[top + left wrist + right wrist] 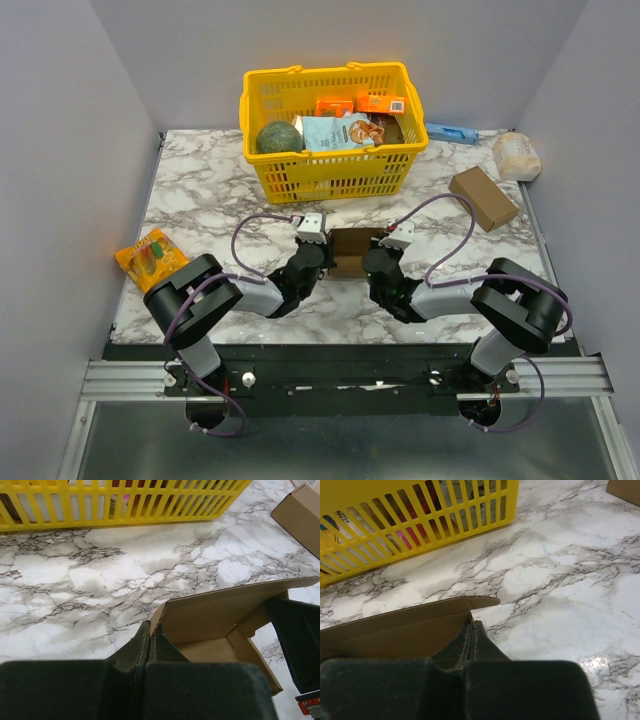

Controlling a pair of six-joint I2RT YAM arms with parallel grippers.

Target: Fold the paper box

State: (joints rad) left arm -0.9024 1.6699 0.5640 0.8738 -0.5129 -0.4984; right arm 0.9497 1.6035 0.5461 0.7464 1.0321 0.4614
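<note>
The paper box [350, 249] is a thin brown cardboard piece, partly folded up, on the marble table between my two arms. My left gripper [322, 250] is shut on its left wall; in the left wrist view my left gripper [150, 629] pinches the wall edge of the box [215, 615], whose inside and a side flap show. My right gripper [378, 255] is shut on the right wall; in the right wrist view my right gripper [472, 624] pinches the corner of the box [395, 627] just below a rounded tab.
A yellow basket [330, 165] with several groceries stands behind the box. A blocky brown carton [483, 197] lies at the right, a white roll [516, 156] and a blue item [452, 132] at the back right, and an orange snack packet [150, 256] at the left edge.
</note>
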